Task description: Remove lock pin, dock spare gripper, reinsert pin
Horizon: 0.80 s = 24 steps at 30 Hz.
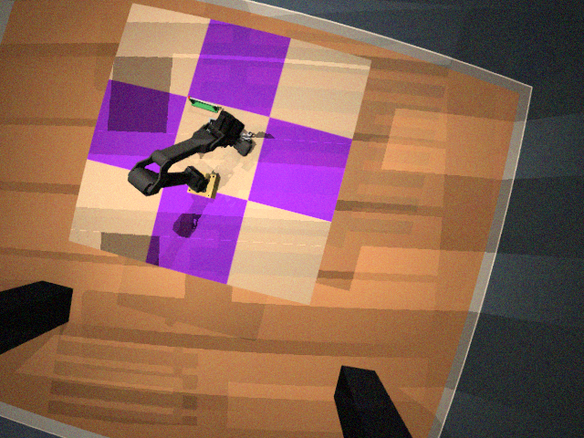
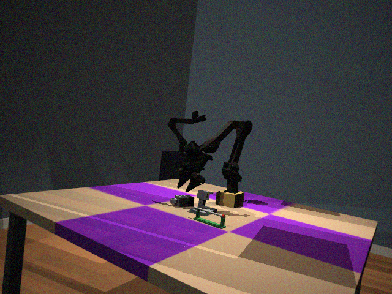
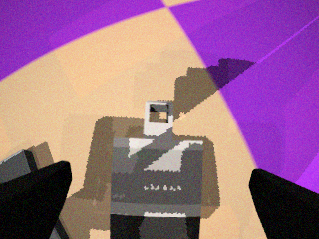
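Two fingers of mine stand wide apart at the lower left and lower right corners of the wrist view, with nothing between them. My gripper (image 2: 188,186) hangs pointing down, a little above the checkered table (image 2: 95,221). The spare gripper (image 3: 159,189) lies almost straight below me on a tan square, centred in the gap between my fingers and not touched by either. Its long axis runs from the bottom of the wrist frame to the top. Its small pale spigot (image 3: 159,119) points to the upper edge, so my fingers flank its two long sides and would close across its narrow width. I judge that a straight descent is all the grasp needs, with little or no wrist turn. In the exterior view the grey socket post (image 2: 202,194) stands just right of the spare gripper. The lock pin (image 2: 210,212), red at one end, lies level over a green base (image 2: 210,222) nearer the camera.
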Available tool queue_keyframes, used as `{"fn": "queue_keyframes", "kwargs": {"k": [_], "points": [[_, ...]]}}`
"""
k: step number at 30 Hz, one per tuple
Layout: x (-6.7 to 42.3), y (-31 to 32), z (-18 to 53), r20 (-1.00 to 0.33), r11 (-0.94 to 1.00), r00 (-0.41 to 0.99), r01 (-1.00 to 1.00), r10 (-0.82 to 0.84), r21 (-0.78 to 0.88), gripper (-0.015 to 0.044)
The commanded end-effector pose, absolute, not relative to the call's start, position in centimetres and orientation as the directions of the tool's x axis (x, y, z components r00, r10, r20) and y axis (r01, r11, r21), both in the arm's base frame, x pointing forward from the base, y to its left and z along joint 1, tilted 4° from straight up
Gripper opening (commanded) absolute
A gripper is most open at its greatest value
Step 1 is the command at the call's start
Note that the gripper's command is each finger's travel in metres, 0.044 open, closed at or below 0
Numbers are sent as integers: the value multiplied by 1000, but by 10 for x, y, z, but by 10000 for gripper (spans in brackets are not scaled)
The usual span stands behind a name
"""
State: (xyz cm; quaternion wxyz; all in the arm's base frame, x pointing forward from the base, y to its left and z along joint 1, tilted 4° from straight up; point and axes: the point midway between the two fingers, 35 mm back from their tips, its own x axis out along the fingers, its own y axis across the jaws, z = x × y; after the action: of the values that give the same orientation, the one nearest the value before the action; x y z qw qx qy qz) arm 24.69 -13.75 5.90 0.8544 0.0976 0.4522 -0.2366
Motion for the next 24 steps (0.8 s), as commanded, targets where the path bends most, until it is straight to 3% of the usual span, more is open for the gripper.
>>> {"fn": "queue_keyframes", "kwargs": {"k": [1, 24], "points": [[246, -137, 48, -822, 872, 477, 487, -310, -46, 440], [250, -140, 12, -822, 872, 477, 487, -310, -46, 440]]}}
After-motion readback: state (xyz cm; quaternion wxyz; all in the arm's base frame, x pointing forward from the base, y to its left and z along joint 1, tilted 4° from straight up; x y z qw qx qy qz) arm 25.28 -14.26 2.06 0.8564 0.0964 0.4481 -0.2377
